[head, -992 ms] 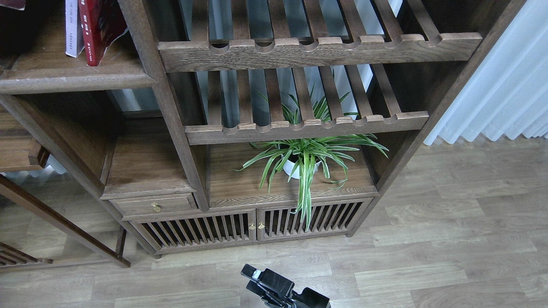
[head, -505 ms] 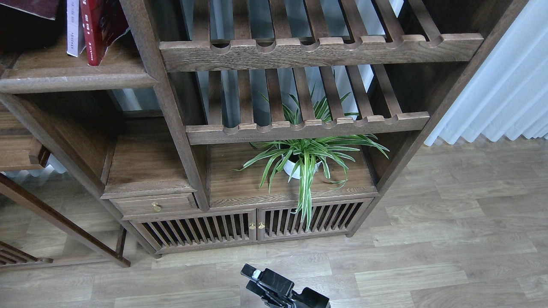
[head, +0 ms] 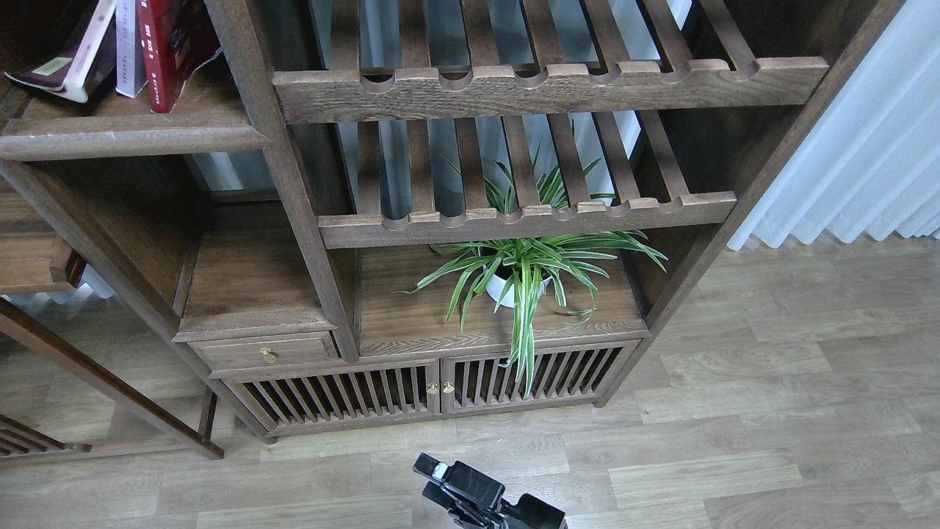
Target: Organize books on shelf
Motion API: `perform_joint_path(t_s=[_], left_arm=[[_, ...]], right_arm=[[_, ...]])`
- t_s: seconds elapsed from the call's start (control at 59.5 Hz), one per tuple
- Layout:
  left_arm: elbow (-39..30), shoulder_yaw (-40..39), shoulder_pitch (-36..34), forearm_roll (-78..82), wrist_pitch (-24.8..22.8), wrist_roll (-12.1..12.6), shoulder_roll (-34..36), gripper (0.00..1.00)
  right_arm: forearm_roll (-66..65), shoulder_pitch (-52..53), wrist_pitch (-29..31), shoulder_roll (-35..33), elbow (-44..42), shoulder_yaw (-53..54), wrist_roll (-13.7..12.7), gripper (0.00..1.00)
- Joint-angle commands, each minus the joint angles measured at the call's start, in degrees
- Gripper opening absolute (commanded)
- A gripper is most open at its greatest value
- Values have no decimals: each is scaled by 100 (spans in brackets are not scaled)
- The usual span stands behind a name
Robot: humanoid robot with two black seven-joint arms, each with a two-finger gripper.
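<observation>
The dark brown plank shelf [head: 132, 136] is at the top left of the head view. On it a bright red book [head: 172, 51] and a pale white-lavender book [head: 126, 51] stand upright side by side. To their left the dark maroon book [head: 51, 70] is tilted, its top leaning toward the pale book and its page edge showing. I cannot tell whether it rests on the shelf. Nothing holding it is in view. A black gripper-like part [head: 477, 499], probably of my right arm, sits low at the bottom edge; its fingers cannot be told apart. My left gripper is out of view.
Two slatted racks with notched front rails [head: 551, 84] fill the unit's right bay. A spider plant in a white pot [head: 518, 275] stands on the board below them. A small drawer [head: 264, 351] and slatted cabinet doors [head: 433, 389] lie below, over wood flooring. A white curtain [head: 866, 147] hangs at the right.
The maroon book, only a corner at the top left before, has come down and right and now leans beside the pale book. The black part at the bottom has not moved.
</observation>
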Motion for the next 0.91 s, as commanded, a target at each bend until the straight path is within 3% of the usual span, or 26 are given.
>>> perform_joint_path(t_s=[0.0, 0.185, 0.303, 0.387, 0.505, 0.606, 0.892], left_arm=[[-866, -15, 342, -446, 0, -239, 591, 82], [-2466, -7, 1476, -1307, 0, -687, 1471, 81], [-3187, 2, 2073, -1686, 0, -1196, 1700, 78], [-3399, -15, 2487, -1765, 0, -1364, 1674, 78], [-3469, -261, 3304, -1774, 0, -1373, 1305, 78], [-3522, -691, 4437, -1651, 0, -1276, 814, 78], [-3531, -1667, 6442, -974, 0, -1171, -374, 78]], right_arm=[[0, 1, 0, 0, -8, 26, 18, 89], [17, 45, 0, 0, 9, 193, 62, 89], [17, 89, 0, 0, 211, 413, 88, 89], [17, 98, 0, 0, 299, 606, 88, 89], [17, 133, 0, 0, 361, 782, 88, 89], [17, 133, 0, 0, 370, 826, 88, 89], [17, 133, 0, 0, 370, 835, 88, 89]])
